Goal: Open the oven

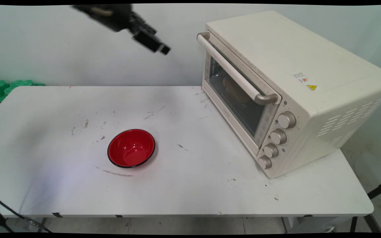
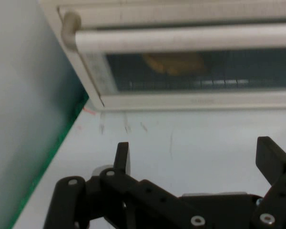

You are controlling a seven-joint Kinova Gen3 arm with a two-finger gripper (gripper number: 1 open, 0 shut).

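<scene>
The cream toaster oven (image 1: 296,89) stands on the right of the white table (image 1: 184,185), door shut, its long handle (image 1: 235,71) across the top of the door. The black gripper (image 1: 159,46) hangs high at the upper left, angled toward the oven and well clear of it, touching nothing. The hand view shows the fingers (image 2: 122,157) spread wide and, dimly behind the glass, something yellowish, perhaps bread (image 2: 174,62). A red bowl (image 1: 131,148) sits alone mid-table.

Even light, seemingly motion-blurred end effector (image 1: 164,49)
</scene>
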